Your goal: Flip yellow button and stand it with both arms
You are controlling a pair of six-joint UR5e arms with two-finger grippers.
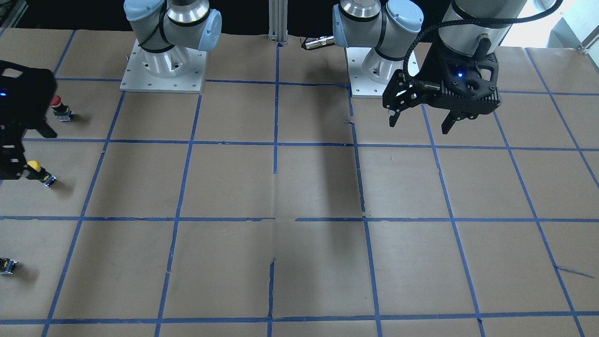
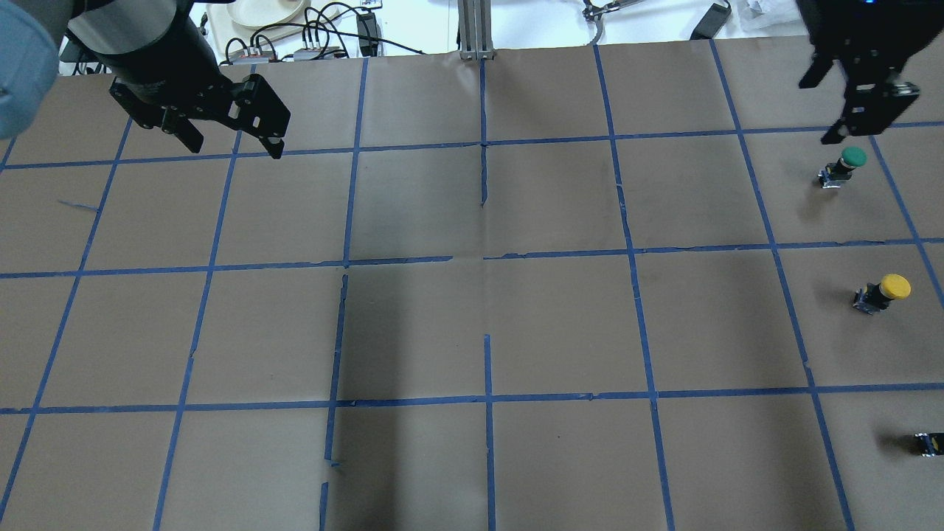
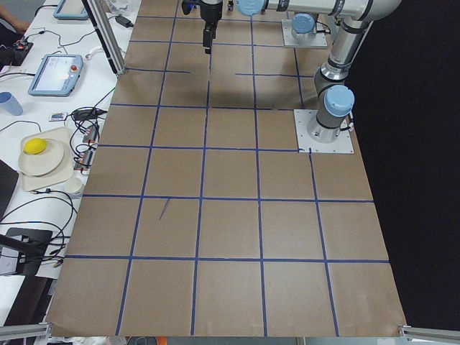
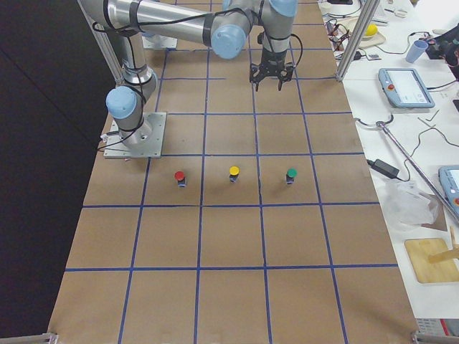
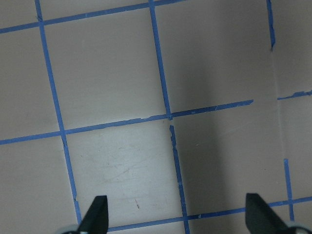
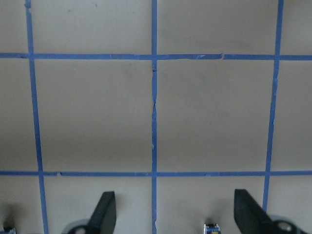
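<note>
The yellow button (image 2: 885,289) has a round yellow cap on a black body and stands cap up at the table's right edge. It also shows in the front view (image 1: 36,169) and the right side view (image 4: 234,172). My right gripper (image 2: 817,112) hangs open and empty high above that side; its wrist view shows two spread fingers (image 6: 108,207) over paper, with button bodies at the bottom edge. In the front view, the right gripper (image 1: 32,154) overlaps the button's side. My left gripper (image 2: 236,151) is open and empty, high over the far left of the table, and also shows in the front view (image 1: 419,128).
A green-capped button (image 2: 848,161) stands beyond the yellow one and a red-capped one (image 1: 57,104) nearer the robot. A black button body (image 2: 928,442) is cut off by the frame edge. Arm bases (image 1: 164,70) are bolted to the brown paper with its blue tape grid.
</note>
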